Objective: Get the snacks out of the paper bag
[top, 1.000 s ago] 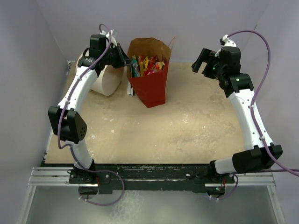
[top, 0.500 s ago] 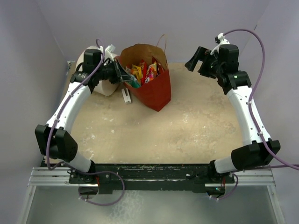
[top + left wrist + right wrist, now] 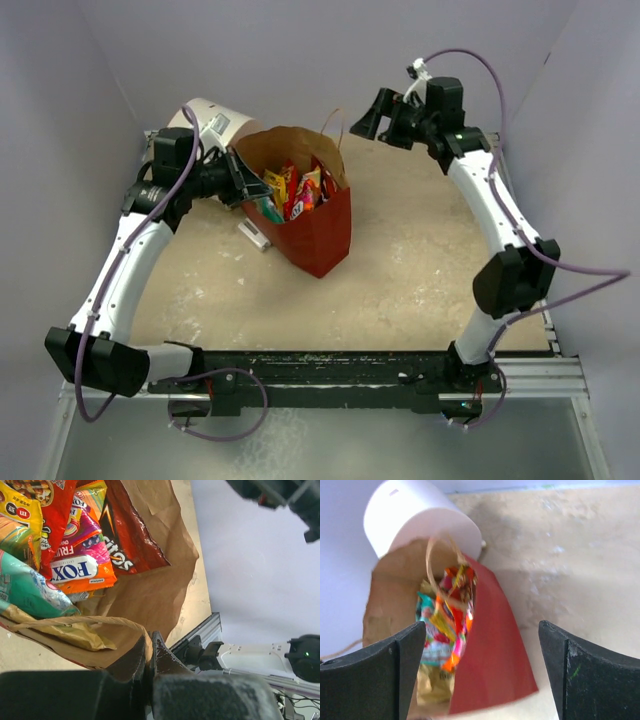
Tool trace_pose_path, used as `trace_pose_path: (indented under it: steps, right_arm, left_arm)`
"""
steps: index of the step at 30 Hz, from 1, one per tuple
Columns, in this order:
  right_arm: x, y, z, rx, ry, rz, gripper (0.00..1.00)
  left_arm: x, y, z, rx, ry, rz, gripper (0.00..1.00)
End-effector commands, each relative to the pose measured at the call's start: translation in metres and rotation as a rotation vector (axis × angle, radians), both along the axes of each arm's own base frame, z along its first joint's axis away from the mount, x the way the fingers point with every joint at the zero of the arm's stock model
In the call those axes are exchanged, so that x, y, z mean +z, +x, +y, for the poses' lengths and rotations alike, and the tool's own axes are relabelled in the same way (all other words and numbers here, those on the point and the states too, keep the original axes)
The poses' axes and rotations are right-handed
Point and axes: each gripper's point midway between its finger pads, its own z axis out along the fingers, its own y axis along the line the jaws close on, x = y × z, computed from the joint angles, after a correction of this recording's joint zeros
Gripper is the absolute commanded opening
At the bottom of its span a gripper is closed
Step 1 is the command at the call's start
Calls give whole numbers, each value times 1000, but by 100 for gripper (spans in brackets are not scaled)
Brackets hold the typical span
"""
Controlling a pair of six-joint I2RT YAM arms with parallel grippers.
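**Spotter:** What's your left side doing?

**Operator:** My left gripper point(image 3: 240, 181) is at the left side of the paper bag point(image 3: 318, 232). Its jaws are pressed together on the brown paper handle, and my wrist view shows the handle nipped between the fingertips.

**Spotter:** And the snacks?

**Operator:** The snacks point(image 3: 292, 190) are all inside the bag, bunched just under its open mouth. I can see orange, red, yellow and teal packets. The bag itself sits on the table point(image 3: 420, 270), leaning a little.

**Spotter:** Right side?

**Operator:** My right gripper point(image 3: 372, 118) hangs in the air above and behind the bag's right corner. Its jaws are spread wide with nothing between them. Through its camera I look straight into the bag's mouth.

**Spotter:** Anything else close by?

**Operator:** A white drum point(image 3: 215, 122) lies just behind the bag's left side. I can't tell whether the two touch.
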Motion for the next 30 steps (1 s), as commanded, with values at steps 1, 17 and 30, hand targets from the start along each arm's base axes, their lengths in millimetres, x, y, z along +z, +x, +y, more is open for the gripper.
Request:
trace_pose_path:
  steps: [1,17,30]
  right_arm:
    - [41,32,33,68,88,-117,92]
    - [42,8,87,234,164,-91,69]
    - [63,10,60,98,169,-104,0]
  left_arm:
    - [26,-13,3,-5,-21,-62,0]
    - [15,-16,15,-4,94,-58,0]
    - [16,-11,14,-24,112,-60,1]
